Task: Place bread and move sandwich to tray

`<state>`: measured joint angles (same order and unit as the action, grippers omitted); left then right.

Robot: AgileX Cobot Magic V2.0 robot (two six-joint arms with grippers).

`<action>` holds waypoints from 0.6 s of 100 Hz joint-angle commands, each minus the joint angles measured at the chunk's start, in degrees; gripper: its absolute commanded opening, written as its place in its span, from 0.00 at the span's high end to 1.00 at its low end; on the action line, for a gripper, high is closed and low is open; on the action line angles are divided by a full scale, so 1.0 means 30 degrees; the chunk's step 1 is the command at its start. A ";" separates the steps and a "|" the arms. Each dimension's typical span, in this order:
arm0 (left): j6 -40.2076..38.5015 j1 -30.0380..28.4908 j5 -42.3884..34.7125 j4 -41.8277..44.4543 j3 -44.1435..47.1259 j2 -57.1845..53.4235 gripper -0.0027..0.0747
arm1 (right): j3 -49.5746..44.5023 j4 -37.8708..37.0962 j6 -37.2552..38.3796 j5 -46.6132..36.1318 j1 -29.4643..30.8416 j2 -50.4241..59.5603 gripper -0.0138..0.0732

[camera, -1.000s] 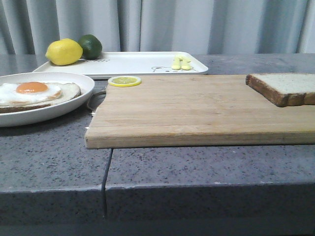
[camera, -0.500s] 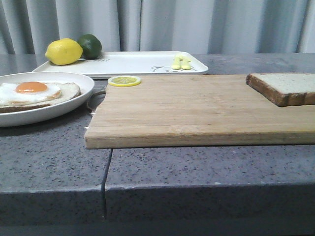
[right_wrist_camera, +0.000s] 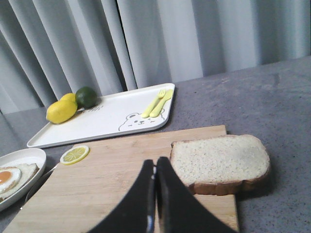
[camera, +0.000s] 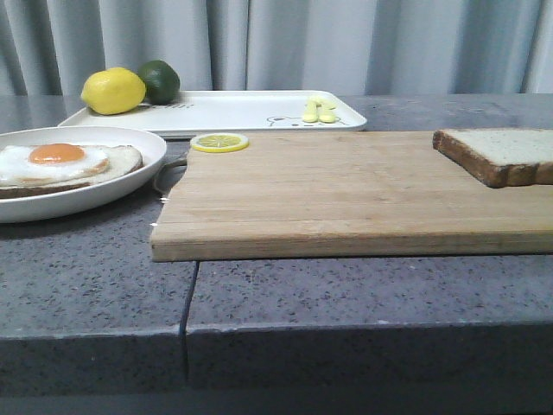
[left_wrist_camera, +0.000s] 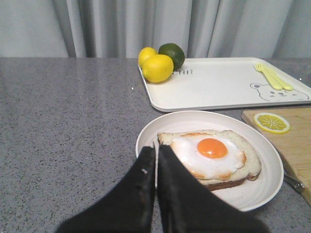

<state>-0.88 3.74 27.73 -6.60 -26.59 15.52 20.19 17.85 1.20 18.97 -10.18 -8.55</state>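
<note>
— Both grippers first: how do they stand?
— Left gripper (left_wrist_camera: 156, 154) has its black fingers pressed together with nothing between them, tips over the near rim of the sandwich plate. Right gripper (right_wrist_camera: 155, 170) is likewise clenched and empty, hanging above the cutting board (camera: 346, 186) just beside the bread.

— Where is the bread?
— The bread (camera: 505, 154) lies flat at the board's far right corner, one crust edge reaching past the board's side onto the counter (camera: 95, 277).

— And the sandwich?
— The sandwich (camera: 65, 164), a single slice with a fried egg showing on top, sits on its round white plate at the left of the counter, just beside the board's left end.

— The tray?
— The tray (camera: 233, 111) rests behind the plate and the board, near the curtain (camera: 302, 43). Two lemons (camera: 112, 91) and a lime (camera: 159, 80) sit at its left end, touching each other; a small yellow fork and spoon (camera: 318, 110) lie near its right end, by a printed bear drawing.

— Anything else?
— A lemon slice (camera: 219, 142) lies on the board's far left corner.
</note>
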 commanded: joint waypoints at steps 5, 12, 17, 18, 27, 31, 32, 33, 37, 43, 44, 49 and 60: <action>-0.0194 -0.0025 0.0613 -0.0228 -0.2594 0.2194 0.99 | 0.2740 -0.0275 -0.0844 0.1127 0.0131 -0.2112 0.98; -0.0194 -0.0025 0.1384 -0.0228 -0.3671 0.3263 0.99 | 0.3986 -0.0650 -0.1222 0.2458 0.0131 -0.3149 0.98; -0.0194 -0.0025 0.1975 -0.0228 -0.4414 0.4058 0.99 | 0.4869 -0.0931 -0.1406 0.3241 0.0131 -0.3839 0.98; -0.0194 -0.0025 0.2053 -0.0228 -0.4515 0.4152 0.99 | 0.4995 -0.0968 -0.1427 0.3356 0.0131 -0.4038 0.98; -0.0194 -0.0025 0.3043 -0.0228 -0.5773 0.5228 0.99 | 0.6677 -0.1541 -0.1499 0.4717 0.0131 -0.5290 0.98; -0.0194 -0.0025 0.3409 -0.0228 -0.6273 0.5633 0.99 | 0.7437 -0.1784 -0.1499 0.5374 0.0131 -0.5766 0.98; -0.0194 -0.0025 0.3467 -0.0228 -0.6347 0.5697 0.99 | 0.7564 -0.1831 -0.1499 0.5489 0.0131 -0.5952 0.98; -0.0194 -0.0025 0.3577 -0.0228 -0.6493 0.5760 0.99 | 0.7817 -0.1914 -0.1499 0.5704 0.0131 -0.6042 0.98; -0.0194 -0.0025 0.3842 -0.0228 -0.6837 0.6103 0.99 | 0.8413 -0.2142 -0.1499 0.6331 0.0131 -0.6564 0.98; -0.0194 -0.0025 0.4020 -0.0228 -0.7309 0.6528 0.99 | 0.9332 -0.2364 -0.1499 0.7037 0.0131 -0.7242 0.98; -0.0194 -0.0025 0.4020 -0.0228 -0.7344 0.6571 0.99 | 0.9418 -0.2364 -0.1499 0.7137 0.0131 -0.7308 0.98; -0.0194 -0.0025 0.3950 -0.0239 -0.7488 0.6790 0.99 | 0.9879 -0.2364 -0.1499 0.7199 0.0131 -0.7697 0.98; -0.0194 -0.0025 0.3953 -0.0239 -0.7488 0.7043 0.99 | 1.0082 -0.2345 -0.1499 0.6682 0.0131 -0.8092 0.98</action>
<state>-0.88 3.74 42.86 -6.60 -47.03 35.71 48.25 11.18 -2.70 43.06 -10.18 -31.34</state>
